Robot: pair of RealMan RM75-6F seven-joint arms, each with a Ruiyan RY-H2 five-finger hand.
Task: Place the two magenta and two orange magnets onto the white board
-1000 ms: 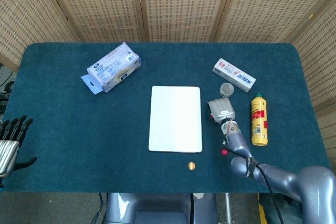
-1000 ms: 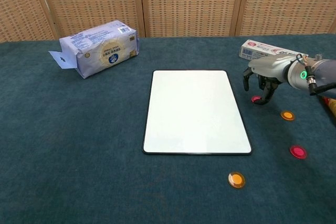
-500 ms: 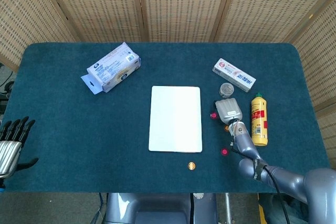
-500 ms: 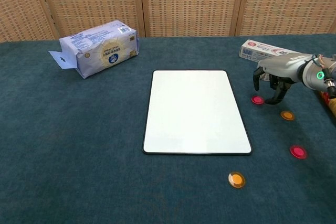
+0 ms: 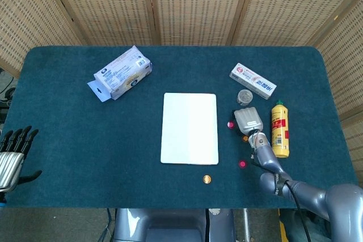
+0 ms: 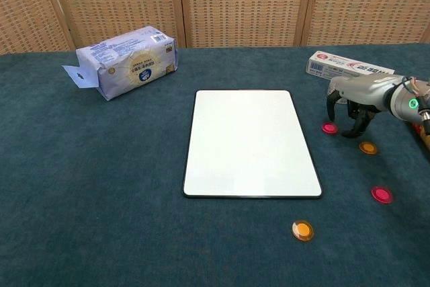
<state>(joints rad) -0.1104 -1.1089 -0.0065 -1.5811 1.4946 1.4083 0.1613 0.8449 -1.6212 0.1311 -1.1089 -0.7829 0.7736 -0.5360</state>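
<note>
The white board (image 5: 189, 127) (image 6: 250, 142) lies flat mid-table with nothing on it. To its right on the cloth are a magenta magnet (image 6: 329, 128) (image 5: 231, 124) and an orange magnet (image 6: 367, 147). A second magenta magnet (image 6: 381, 194) (image 5: 243, 164) and a second orange magnet (image 6: 302, 230) (image 5: 207, 179) lie nearer the front edge. My right hand (image 6: 353, 95) (image 5: 249, 120) hovers over the gap between the first two magnets, fingers curved down and apart, holding nothing. My left hand (image 5: 11, 154) hovers over the table's left edge with its fingers spread.
A tissue pack (image 6: 127, 62) (image 5: 122, 72) lies at the back left. A toothpaste box (image 6: 346, 65) (image 5: 253, 80), a small round jar (image 5: 244, 96) and a yellow bottle (image 5: 279, 128) stand close around the right hand.
My right hand has slid to the right, away from the board, uncovering the nearer magenta magnet, which stays on the cloth. The left hand is still.
</note>
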